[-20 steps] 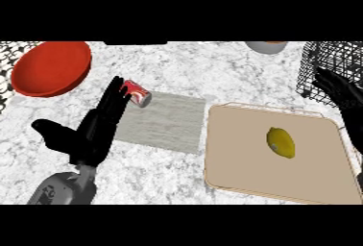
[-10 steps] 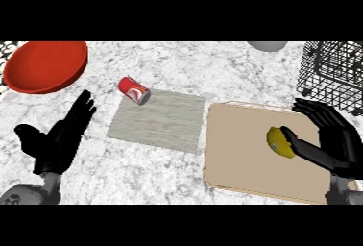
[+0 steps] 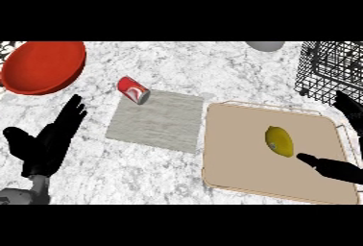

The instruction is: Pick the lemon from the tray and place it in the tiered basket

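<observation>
The yellow lemon lies on the beige tray, near the tray's middle. My right hand comes in from the right edge and is open. Its thumb lies on the tray just below and right of the lemon, while its fingers reach up near the tray's far right corner. It does not touch the lemon. The black wire tiered basket stands at the upper right, beyond the tray. My left hand rests open at the lower left, fingers up.
A grey mat lies left of the tray with a red can on its side at the far corner. A red bowl sits at the upper left. A grey round object shows at the top edge.
My right hand came in beside the lemon, then slid right, so only its thumb and fingertips show. My left hand dropped from over the can to the lower left.
</observation>
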Action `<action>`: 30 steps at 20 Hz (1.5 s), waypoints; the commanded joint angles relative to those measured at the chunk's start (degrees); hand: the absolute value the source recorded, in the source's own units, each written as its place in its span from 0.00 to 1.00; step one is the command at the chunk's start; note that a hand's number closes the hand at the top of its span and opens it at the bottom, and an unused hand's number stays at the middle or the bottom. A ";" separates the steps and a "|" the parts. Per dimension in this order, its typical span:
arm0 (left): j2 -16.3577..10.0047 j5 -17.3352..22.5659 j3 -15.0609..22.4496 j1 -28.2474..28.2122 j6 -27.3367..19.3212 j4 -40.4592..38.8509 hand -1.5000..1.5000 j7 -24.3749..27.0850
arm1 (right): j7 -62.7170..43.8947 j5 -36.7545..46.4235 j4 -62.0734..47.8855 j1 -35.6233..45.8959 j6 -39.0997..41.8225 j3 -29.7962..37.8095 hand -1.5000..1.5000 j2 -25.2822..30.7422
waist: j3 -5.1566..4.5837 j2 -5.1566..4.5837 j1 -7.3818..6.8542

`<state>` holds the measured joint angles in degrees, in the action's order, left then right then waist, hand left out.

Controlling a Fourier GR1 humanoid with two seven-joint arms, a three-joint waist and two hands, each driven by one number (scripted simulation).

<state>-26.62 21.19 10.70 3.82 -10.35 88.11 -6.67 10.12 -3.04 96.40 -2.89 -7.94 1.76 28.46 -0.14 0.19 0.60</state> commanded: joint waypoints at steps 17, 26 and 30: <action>1.30 -1.63 -3.20 0.41 4.50 0.23 0.50 -1.89 | -38.17 17.44 14.13 4.85 18.69 -14.48 0.00 10.20 | 0.13 -0.24 -1.01; 6.37 -7.63 -2.89 1.31 3.09 -0.71 0.50 -2.14 | -37.58 27.38 1.92 9.18 19.80 -16.33 0.00 1.58 | 0.15 -0.23 -0.85; 7.11 -7.27 -4.74 -1.17 5.51 0.74 0.50 -2.12 | -28.70 31.81 -2.20 5.19 16.36 -13.92 0.00 0.79 | 0.15 -0.18 -0.63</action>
<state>-21.94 15.99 5.80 3.73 -4.59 88.40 -8.75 -23.61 25.44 97.85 3.42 9.71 -13.96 30.61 0.01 -0.02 -0.22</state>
